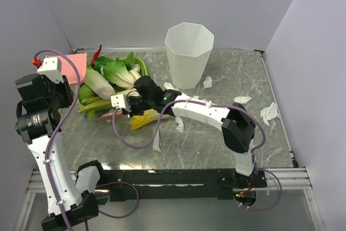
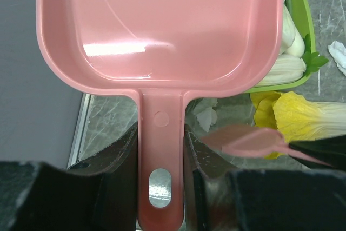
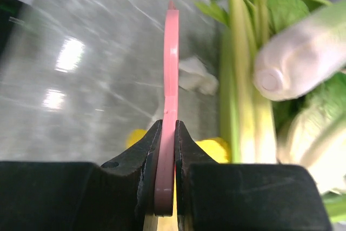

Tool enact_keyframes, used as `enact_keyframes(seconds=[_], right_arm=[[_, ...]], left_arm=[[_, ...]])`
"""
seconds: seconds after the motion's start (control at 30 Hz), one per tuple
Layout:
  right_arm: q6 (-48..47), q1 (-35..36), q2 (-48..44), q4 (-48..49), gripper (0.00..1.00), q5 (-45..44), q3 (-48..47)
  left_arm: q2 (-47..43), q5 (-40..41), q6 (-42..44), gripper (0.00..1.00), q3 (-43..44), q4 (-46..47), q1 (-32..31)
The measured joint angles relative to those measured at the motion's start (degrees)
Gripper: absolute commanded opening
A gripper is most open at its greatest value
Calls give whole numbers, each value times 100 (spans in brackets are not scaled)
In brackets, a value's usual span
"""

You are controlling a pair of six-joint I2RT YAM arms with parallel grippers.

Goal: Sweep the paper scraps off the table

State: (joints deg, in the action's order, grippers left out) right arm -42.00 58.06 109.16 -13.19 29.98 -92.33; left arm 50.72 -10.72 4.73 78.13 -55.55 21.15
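Observation:
Several small white paper scraps lie on the grey marble table: by the bin, at the right and mid-table. My left gripper is shut on the handle of the pink dustpan, held above the back-left corner. In the left wrist view the jaws clamp the handle of the dustpan. My right gripper reaches left across the table and is shut on a thin pink flat tool, seen edge-on. A scrap lies just beyond it.
A tall white bin stands at the back centre. A green tray of leafy cabbages sits back left, under the dustpan's edge. A yellow-leafed cabbage lies on the table beside my right gripper. Walls close three sides.

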Motion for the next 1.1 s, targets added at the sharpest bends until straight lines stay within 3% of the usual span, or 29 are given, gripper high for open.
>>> enact_keyframes(seconds=[0.33, 0.67, 0.9, 1.1], right_arm=[[-774, 48, 651, 723, 0, -942, -256], [-1231, 339, 1390, 820, 0, -1010, -702], [-1606, 601, 1377, 772, 0, -909, -575], [-1928, 719, 876, 275, 0, -496, 184]], left_arm=[[15, -267, -116, 1, 0, -2, 116], [284, -308, -101, 1, 186, -48, -219], [372, -297, -90, 1, 326, -42, -433], [527, -380, -105, 1, 328, -39, -437]])
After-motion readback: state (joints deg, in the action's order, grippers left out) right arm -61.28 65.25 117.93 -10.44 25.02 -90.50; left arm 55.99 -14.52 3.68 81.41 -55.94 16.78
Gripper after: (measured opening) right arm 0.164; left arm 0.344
